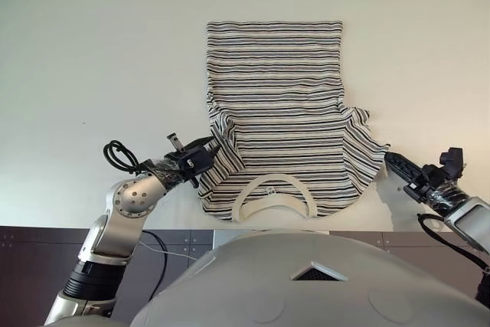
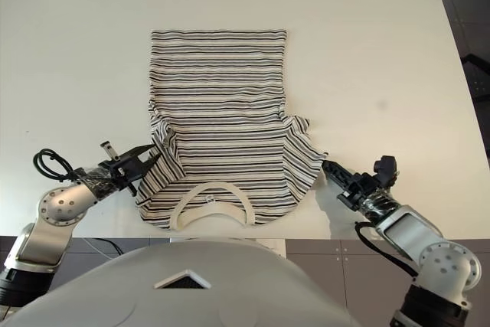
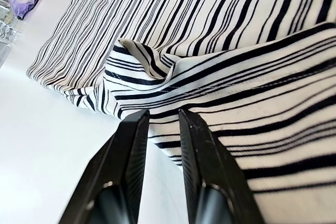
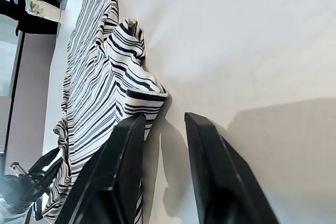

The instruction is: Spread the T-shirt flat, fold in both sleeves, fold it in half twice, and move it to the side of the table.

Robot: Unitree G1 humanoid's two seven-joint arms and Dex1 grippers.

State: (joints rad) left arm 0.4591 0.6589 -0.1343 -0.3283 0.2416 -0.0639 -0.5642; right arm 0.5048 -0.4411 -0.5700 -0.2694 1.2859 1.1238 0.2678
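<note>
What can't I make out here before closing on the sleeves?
Left wrist view: whether T-shirt fabric lies between the left pincer's fingers; their tips cover its edge.
Head views: left sleeve's outline, buried in bunched folds.
Right wrist view: the T-shirt's far hem, cut off by the frame edge.

The T-shirt (image 1: 276,105) lies on the tabletop (image 1: 92,51), collar (image 1: 274,198) at the near edge, hem at the far side. The left hand (image 1: 208,145) is at its left sleeve, and the right hand (image 2: 329,167) is just beside its right sleeve.
</note>
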